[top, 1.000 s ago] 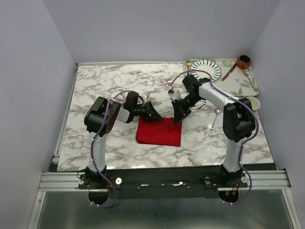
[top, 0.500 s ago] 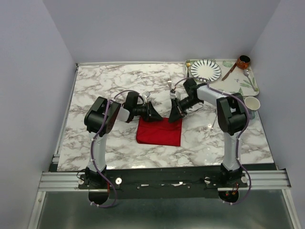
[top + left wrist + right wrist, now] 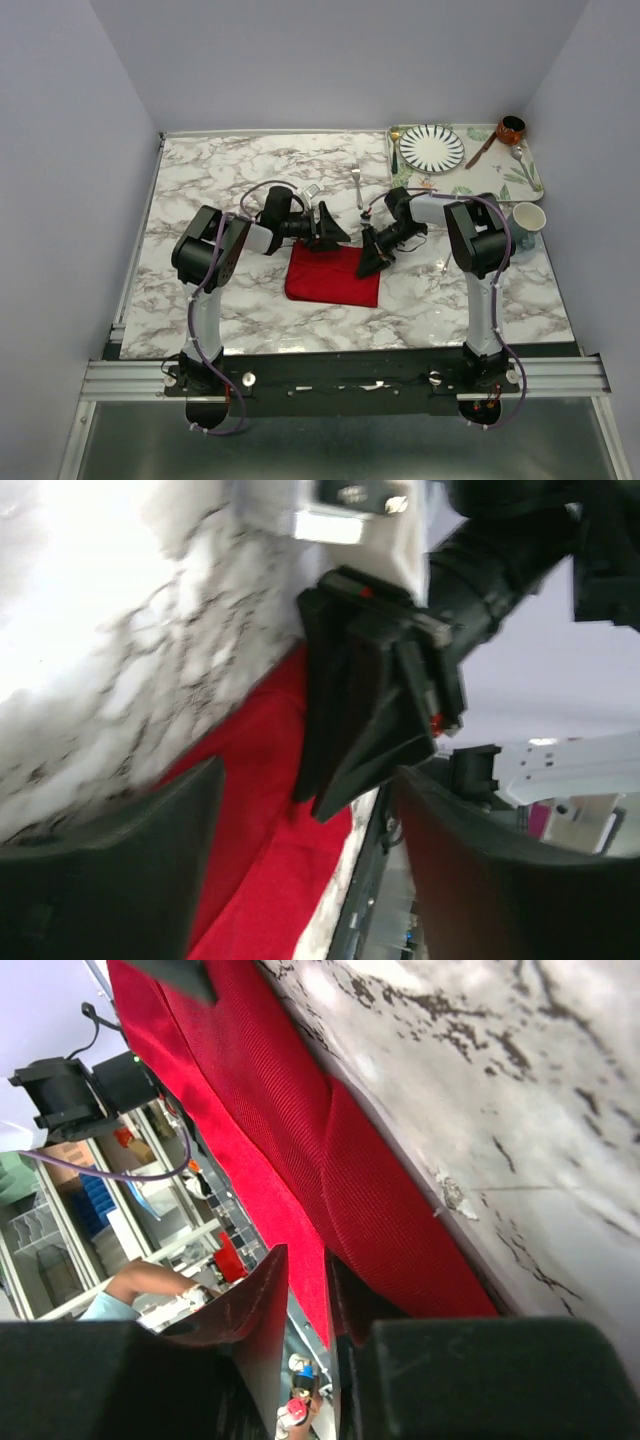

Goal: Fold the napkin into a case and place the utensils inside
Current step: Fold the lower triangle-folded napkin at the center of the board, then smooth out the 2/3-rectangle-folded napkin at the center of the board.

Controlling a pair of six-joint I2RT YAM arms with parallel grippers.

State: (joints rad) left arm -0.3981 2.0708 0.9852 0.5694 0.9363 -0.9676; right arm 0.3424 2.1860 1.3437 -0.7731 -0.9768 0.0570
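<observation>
The deep-red napkin (image 3: pixel 330 280) lies folded into a flat rectangle on the marble table (image 3: pixel 220 170) between the arms. My left gripper (image 3: pixel 336 229) hovers at the middle of the napkin's far edge; in the left wrist view it (image 3: pixel 305 780) stands open, with the napkin (image 3: pixel 260 880) and the other gripper's black fingers between its jaws. My right gripper (image 3: pixel 371 263) is low at the napkin's right edge. In the right wrist view it (image 3: pixel 305 1270) is slightly open at the edge of the napkin (image 3: pixel 300 1110). A silver fork (image 3: pixel 357 181) lies on the table beyond the napkin.
A patterned tray (image 3: pixel 530 180) at the back right carries a striped plate (image 3: pixel 432 147), a gold spoon (image 3: pixel 395 140), a brown wooden utensil (image 3: pixel 482 150), a brown cup (image 3: pixel 511 127) and a small silver spoon (image 3: pixel 518 153). A white cup (image 3: pixel 527 216) stands by the right arm.
My left gripper has opened, let go of the middle of the napkin's far edge and risen slightly. My right gripper has come down and nearer along the napkin's right edge.
</observation>
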